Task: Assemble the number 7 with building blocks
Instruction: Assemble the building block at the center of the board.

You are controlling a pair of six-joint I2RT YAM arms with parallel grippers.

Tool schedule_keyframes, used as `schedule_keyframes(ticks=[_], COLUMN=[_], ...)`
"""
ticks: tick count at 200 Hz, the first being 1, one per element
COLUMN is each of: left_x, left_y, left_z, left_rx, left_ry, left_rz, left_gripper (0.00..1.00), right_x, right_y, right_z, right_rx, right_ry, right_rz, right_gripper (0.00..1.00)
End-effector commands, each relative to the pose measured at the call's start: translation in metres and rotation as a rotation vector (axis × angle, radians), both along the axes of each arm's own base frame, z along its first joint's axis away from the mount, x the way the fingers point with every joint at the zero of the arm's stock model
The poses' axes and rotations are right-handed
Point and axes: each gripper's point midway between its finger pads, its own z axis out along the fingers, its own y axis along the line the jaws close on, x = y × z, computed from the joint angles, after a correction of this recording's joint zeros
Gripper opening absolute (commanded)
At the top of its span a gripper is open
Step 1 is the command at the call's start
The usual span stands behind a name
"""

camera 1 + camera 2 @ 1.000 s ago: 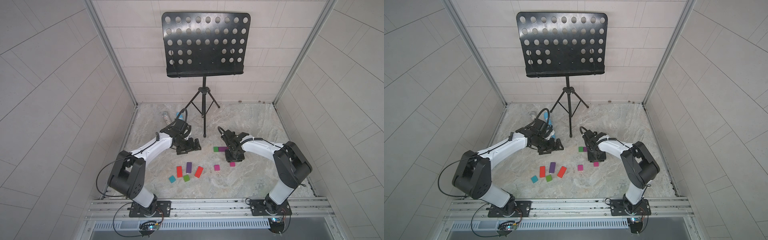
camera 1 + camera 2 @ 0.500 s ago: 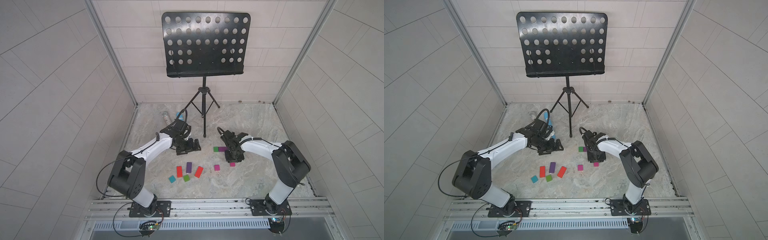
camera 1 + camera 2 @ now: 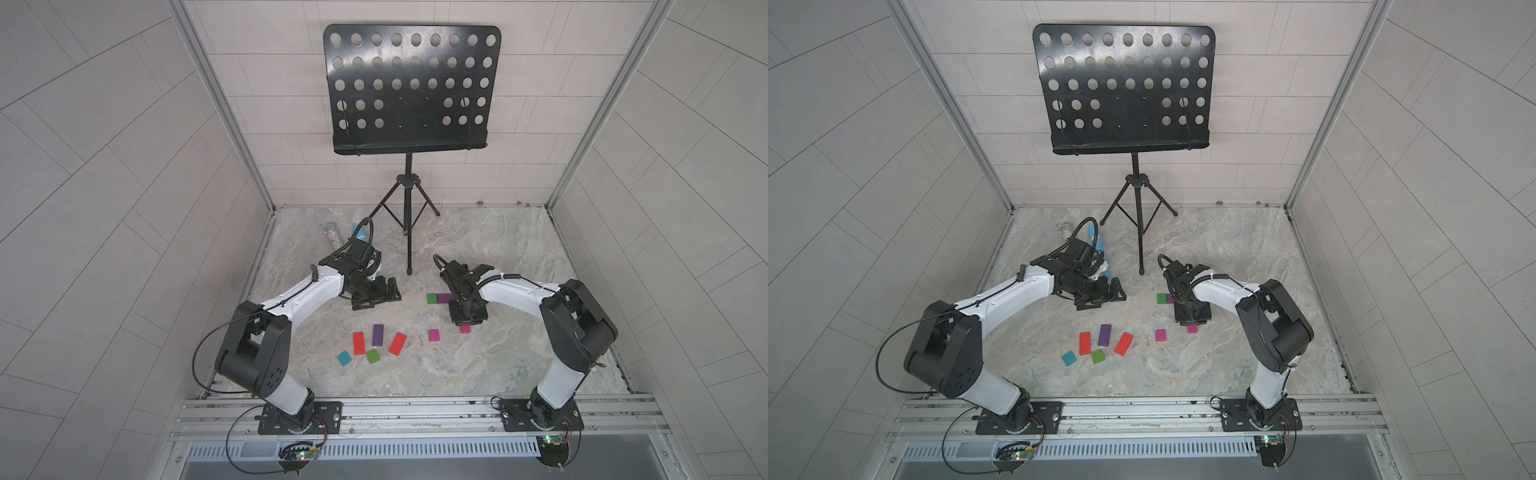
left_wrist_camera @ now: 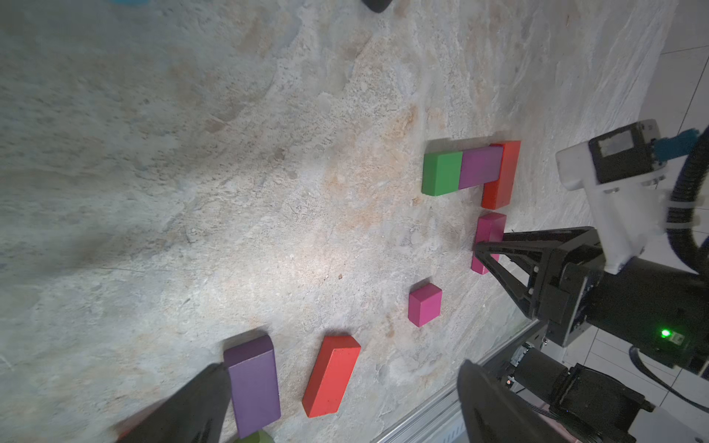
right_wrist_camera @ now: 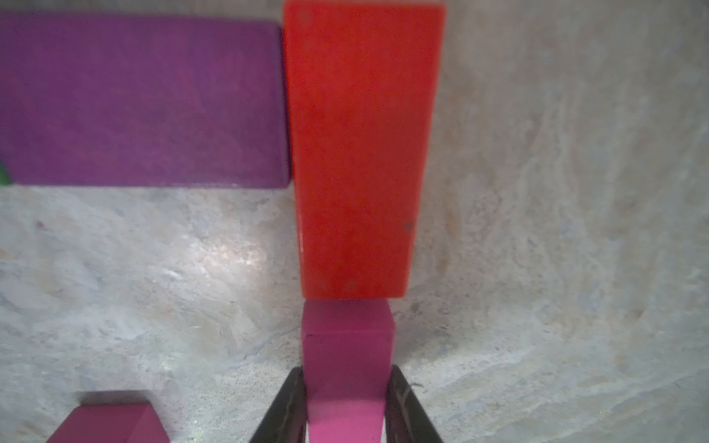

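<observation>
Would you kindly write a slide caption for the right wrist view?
Right gripper grips a magenta block at the end of the red block, which adjoins the purple block.

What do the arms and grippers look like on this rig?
Both the left arm and right arm have white link shells, black joint housings and black base plates. Black cables loop by each base; the right arm carries a coiled one. The left gripper and right gripper are black with skeletal triangular fingers; a green light glows at the right wrist.
</observation>
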Motion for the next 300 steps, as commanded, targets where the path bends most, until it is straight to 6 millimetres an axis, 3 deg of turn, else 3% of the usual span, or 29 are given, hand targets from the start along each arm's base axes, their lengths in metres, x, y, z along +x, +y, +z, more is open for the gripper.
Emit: schedule_keyframes(ticks=[1,182,300], left_x=[-0.001,-0.001,-0.001], left_y=[0.004,0.004,0.004], left_z=[-0.001,-0.001,-0.001], left_rx=[0.006,-0.001,-0.002], left_ry=[-0.005,-0.007,-0.005], left_rz=[-0.003,0.0,-0.001], left_gripper=[1.0,1.0,1.0], right_x=[0.002,0.013,0.015], right_y=[-0.005,-0.006,-0.007], right_z=[-0.007,0.004,-0.003], right_rx=[-0.045,-0.04,-0.036], right_ry=[0.006,-0.034,-0.011], right_rz=[-0.004,-0.037,-0.05], right_gripper=[0.35,0.35,0.35])
